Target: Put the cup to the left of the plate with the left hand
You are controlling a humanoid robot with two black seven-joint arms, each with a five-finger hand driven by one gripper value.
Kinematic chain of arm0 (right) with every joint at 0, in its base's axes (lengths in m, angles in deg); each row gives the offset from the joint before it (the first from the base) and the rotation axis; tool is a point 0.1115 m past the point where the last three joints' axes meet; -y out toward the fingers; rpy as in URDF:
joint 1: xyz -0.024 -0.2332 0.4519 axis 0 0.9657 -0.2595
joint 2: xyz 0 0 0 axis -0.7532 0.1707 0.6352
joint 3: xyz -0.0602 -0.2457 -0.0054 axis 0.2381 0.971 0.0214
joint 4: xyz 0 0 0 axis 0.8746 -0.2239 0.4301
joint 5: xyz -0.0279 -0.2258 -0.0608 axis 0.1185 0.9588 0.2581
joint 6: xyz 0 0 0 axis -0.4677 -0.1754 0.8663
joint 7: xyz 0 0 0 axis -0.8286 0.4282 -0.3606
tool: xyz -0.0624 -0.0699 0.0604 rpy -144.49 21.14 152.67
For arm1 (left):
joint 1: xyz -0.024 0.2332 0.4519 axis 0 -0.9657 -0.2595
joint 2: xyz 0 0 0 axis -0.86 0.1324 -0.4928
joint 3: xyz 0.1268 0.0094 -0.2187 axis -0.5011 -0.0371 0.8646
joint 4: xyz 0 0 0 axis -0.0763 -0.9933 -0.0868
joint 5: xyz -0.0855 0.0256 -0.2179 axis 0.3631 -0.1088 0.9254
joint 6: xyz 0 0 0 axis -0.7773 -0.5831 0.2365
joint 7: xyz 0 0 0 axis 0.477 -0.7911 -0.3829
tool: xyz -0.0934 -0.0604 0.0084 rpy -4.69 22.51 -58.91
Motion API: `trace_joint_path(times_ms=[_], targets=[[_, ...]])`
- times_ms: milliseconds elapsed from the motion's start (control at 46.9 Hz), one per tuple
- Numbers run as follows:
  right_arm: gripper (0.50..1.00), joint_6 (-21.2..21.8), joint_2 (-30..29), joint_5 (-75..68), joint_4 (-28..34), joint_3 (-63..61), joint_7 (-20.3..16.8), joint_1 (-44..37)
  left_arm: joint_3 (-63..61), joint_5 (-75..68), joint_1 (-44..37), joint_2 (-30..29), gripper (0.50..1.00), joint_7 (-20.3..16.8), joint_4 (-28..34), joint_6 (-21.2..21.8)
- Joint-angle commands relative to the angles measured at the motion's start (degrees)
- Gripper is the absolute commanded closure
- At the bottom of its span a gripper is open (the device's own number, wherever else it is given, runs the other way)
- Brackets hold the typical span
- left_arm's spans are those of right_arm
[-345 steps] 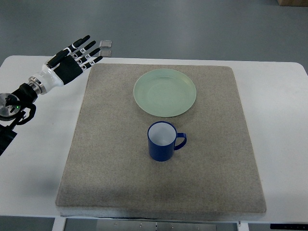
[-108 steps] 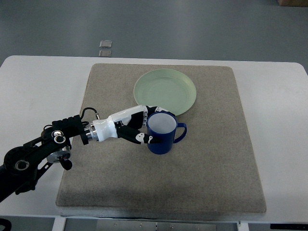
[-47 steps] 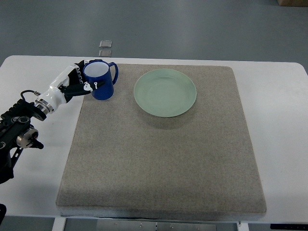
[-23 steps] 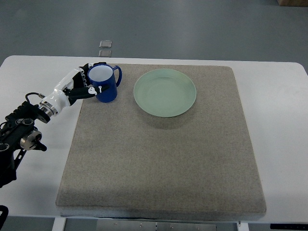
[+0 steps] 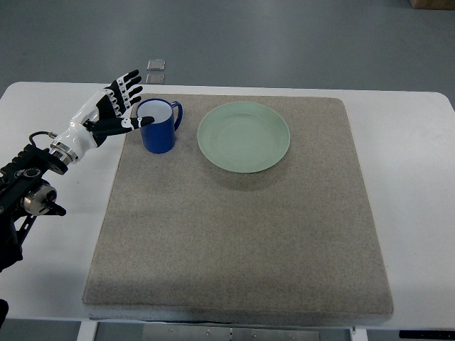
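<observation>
A blue cup [image 5: 159, 126] with a white inside stands upright on the grey mat [image 5: 242, 234], just left of the pale green plate [image 5: 244, 136], its handle toward the plate. My left hand [image 5: 114, 106] is open just left of the cup, fingers spread. Its thumb tip is at the cup's left wall; I cannot tell whether it touches. The arm comes in from the left edge. The right arm is out of view.
The mat lies on a white table [image 5: 409, 163]. Two small grey squares [image 5: 155, 71] lie on the floor beyond the table's far edge, near my left hand.
My left hand has let go of the cup: its fingers have opened and spread away to the left. The cup now stands on the mat beside the plate.
</observation>
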Motion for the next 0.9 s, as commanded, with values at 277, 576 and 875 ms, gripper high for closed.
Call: trace_joint_path(times_ms=[277, 576, 875], targets=[[0.568, -0.05, 0.00, 0.00, 0.00, 0.00, 0.03, 0.00, -1.08, 26.39, 6.24, -6.26, 0.504, 16.55, 1.21, -8.73], [0.568, -0.05, 0.00, 0.00, 0.00, 0.00, -0.06, 0.00, -0.38, 43.53, 9.93, -7.76, 0.501, 34.04, 2.70, -13.66], [0.568, -0.05, 0.00, 0.00, 0.00, 0.00, -0.06, 0.00, -0.29, 51.28, 16.44, -7.85, 0.501, 42.49, 11.40, -13.57]])
